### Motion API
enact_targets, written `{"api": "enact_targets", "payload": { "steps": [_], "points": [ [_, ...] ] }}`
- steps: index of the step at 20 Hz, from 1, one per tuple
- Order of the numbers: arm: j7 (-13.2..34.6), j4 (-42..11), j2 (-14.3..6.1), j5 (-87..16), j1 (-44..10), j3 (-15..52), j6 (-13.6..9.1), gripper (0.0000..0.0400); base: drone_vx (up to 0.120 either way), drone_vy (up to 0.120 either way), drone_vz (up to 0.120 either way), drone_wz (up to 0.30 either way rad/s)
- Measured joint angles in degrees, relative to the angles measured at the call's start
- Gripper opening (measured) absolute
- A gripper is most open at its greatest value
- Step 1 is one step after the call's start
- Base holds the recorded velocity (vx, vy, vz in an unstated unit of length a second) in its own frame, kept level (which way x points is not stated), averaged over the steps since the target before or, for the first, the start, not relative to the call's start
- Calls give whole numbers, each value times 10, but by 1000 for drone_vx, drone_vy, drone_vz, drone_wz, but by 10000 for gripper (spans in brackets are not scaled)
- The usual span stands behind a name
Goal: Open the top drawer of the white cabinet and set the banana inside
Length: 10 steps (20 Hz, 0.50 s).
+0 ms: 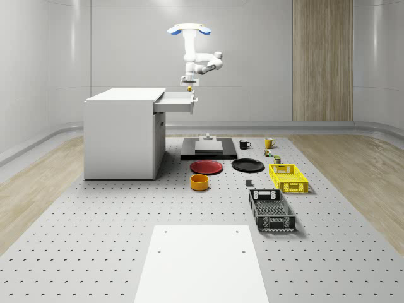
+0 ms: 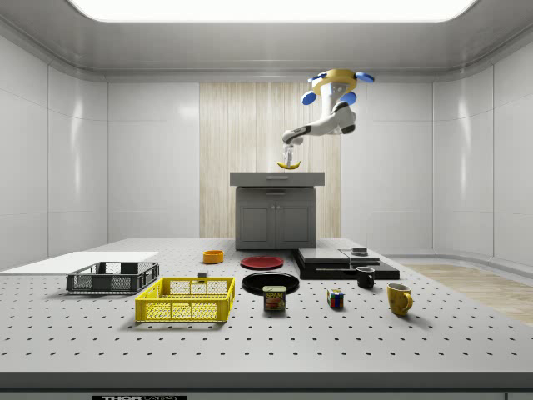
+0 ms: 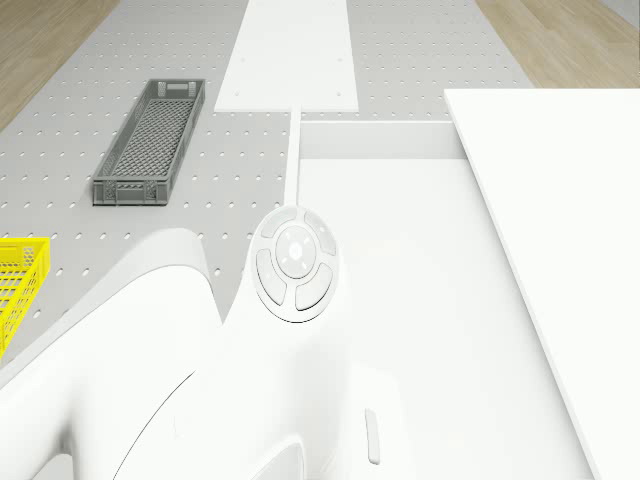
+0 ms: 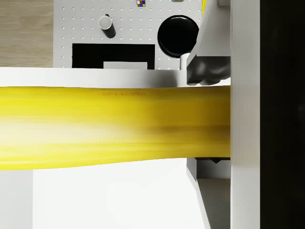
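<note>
The drone [image 1: 189, 29] hovers above the open top drawer [image 1: 177, 101] of the white cabinet [image 1: 123, 132]. Its arm hangs down, and the gripper [image 1: 189, 83] is shut on the yellow banana [image 1: 189, 89] just over the drawer's outer end. In the side view the gripper [image 2: 288, 155] holds the banana [image 2: 288, 165] a little above the drawer [image 2: 277, 178]. The wrist view has the banana [image 4: 114, 126] lying crosswise between both fingers [image 4: 245, 119], with the drawer's white floor [image 4: 109, 200] below. The drone view looks past the arm [image 3: 290, 330] into the drawer [image 3: 420, 250].
On the floor past the cabinet lie a black slab [image 1: 208, 149], a red plate [image 1: 207, 166], a black plate [image 1: 247, 165], an orange bowl [image 1: 199, 182], a yellow basket [image 1: 288, 177], a grey crate [image 1: 271, 209] and two mugs [image 1: 245, 144]. A white sheet [image 1: 202, 262] lies nearest.
</note>
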Motion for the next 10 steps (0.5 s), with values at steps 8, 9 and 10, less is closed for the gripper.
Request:
{"api": "enact_targets", "payload": {
  "steps": [8, 9, 10],
  "points": [
    [0, 0, 0, 0, 0, 0, 0, 193, 0, -120, 0, 0],
    [0, 0, 0, 0, 0, 0, 0, 193, 0, -120, 0, 0],
    [0, 0, 0, 0, 0, 0, 0, 193, 0, -120, 0, 0]
  ]
}}
